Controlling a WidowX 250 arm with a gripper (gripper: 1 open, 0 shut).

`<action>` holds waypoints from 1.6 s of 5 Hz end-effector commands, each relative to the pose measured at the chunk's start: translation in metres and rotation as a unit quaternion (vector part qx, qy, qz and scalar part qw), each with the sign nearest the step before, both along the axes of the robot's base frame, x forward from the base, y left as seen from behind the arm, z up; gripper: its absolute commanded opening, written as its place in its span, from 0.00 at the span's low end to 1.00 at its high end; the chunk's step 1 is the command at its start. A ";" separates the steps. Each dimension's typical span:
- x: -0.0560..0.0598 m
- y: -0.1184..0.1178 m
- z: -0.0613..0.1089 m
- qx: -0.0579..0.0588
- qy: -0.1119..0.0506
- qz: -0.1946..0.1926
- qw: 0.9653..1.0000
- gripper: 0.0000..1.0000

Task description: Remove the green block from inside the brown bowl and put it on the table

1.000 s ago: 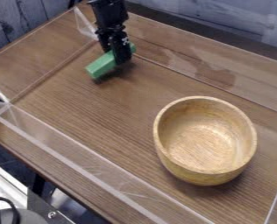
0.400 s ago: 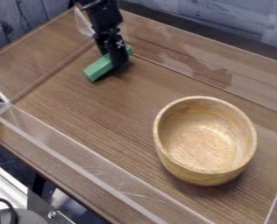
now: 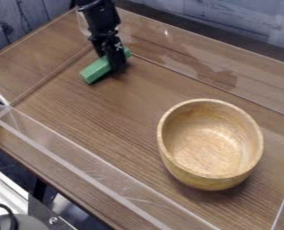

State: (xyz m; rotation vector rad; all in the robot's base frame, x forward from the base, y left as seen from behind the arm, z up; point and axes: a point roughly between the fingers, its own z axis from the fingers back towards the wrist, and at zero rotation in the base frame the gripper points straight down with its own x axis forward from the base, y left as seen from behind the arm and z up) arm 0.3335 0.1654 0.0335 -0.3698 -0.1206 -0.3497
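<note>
from my camera i have the green block [image 3: 98,70] lying on the brown wood-grain table [image 3: 120,121], toward the far left part of the top, well apart from the brown bowl [image 3: 210,144]. the bar sits at a slant to the wood grain, its near end in plain sight and the rest partly hidden behind my dark gripper [image 3: 113,61], which comes in from the far edge. my jaws are closed down narrow, right at the block; whether they pinch it i cannot tell from here. the bowl stands upright at the right, its smooth light interior showing bare wood. clear plastic walls [image 3: 78,169] border the tabletop.
</note>
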 end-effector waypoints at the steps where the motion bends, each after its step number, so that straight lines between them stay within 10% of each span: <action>1: 0.007 0.014 0.027 0.033 -0.022 0.012 0.999 0.00; 2: 0.006 0.016 0.028 0.039 -0.007 0.019 0.999 1.00; 4: 0.005 0.013 0.030 0.053 -0.008 -0.008 0.999 1.00; 6: 0.006 0.016 0.035 0.034 -0.006 0.024 0.999 1.00; 8: 0.008 0.017 0.040 0.045 0.006 0.027 0.999 1.00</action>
